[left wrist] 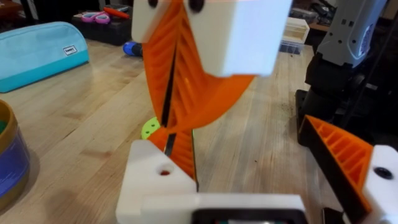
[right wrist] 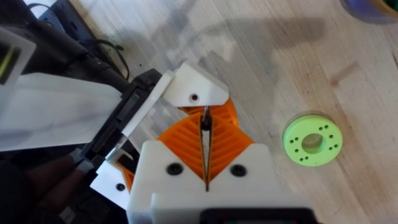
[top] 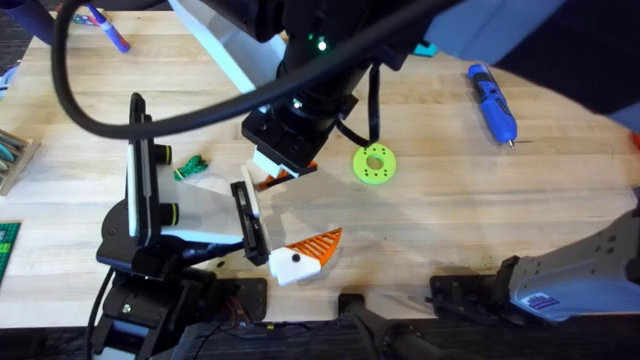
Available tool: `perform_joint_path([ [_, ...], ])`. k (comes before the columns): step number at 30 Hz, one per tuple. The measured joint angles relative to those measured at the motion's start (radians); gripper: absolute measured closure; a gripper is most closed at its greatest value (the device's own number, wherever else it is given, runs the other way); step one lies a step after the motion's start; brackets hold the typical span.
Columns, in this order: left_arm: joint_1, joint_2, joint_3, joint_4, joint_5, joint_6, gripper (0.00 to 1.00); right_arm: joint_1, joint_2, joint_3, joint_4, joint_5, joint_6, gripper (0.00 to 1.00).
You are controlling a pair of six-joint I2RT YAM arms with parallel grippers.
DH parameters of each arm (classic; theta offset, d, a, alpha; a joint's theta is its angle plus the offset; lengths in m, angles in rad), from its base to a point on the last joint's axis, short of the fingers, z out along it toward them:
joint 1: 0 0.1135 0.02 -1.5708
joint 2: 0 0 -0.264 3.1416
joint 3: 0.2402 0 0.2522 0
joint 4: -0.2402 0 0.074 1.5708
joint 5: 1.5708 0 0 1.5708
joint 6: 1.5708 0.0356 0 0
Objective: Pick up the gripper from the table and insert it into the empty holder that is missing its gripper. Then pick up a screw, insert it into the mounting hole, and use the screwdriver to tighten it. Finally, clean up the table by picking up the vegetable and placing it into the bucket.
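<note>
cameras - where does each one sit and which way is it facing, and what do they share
Overhead: above the arm bases, looking down and forward at the table, the screwdriver and the arms.
Left wrist: low over the wood, facing the right gripper; own white finger block at its lower edge.
Right wrist: looking down at the left gripper; own orange pads at its lower edge.
Shared: the green disc.

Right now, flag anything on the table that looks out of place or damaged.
The vegetable stands out: a small green leafy lump lying loose on the table beside the left arm. Nothing looks spilled or broken.
</note>
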State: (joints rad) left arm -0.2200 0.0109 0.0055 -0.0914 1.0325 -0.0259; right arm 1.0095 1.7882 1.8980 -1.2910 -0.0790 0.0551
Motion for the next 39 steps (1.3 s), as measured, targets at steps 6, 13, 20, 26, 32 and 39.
perform_joint_path([
  [6, 0.0, 0.0, 0.0, -0.001, 0.0, -0.001, 0.009, 0.0, 0.003, 0.002, -0.009, 0.0, 0.0, 0.99],
  [13, 0.0, 0.0, 0.0, -0.001, 0.0, -0.001, 0.009, 0.0, -0.02, 0.045, 0.01, 0.004, -0.007, 0.99],
  [20, 0.0, 0.0, 0.0, -0.001, 0.0, -0.001, 0.009, 0.0, -0.028, 0.055, 0.008, 0.004, -0.004, 0.99],
  [26, 0.0, 0.0, 0.0, -0.001, 0.0, -0.001, 0.009, 0.0, -0.019, 0.055, 0.008, 0.0, 0.002, 0.99],
  [32, 0.0, 0.0, 0.0, -0.001, 0.0, -0.001, 0.009, 0.0, -0.019, 0.055, 0.003, -0.024, 0.004, 0.99],
  [39, 0.0, 0.0, 0.0, -0.001, 0.0, -0.001, 0.009, 0.0, 0.0, 0.055, -0.003, -0.034, 0.005, 0.99],
])
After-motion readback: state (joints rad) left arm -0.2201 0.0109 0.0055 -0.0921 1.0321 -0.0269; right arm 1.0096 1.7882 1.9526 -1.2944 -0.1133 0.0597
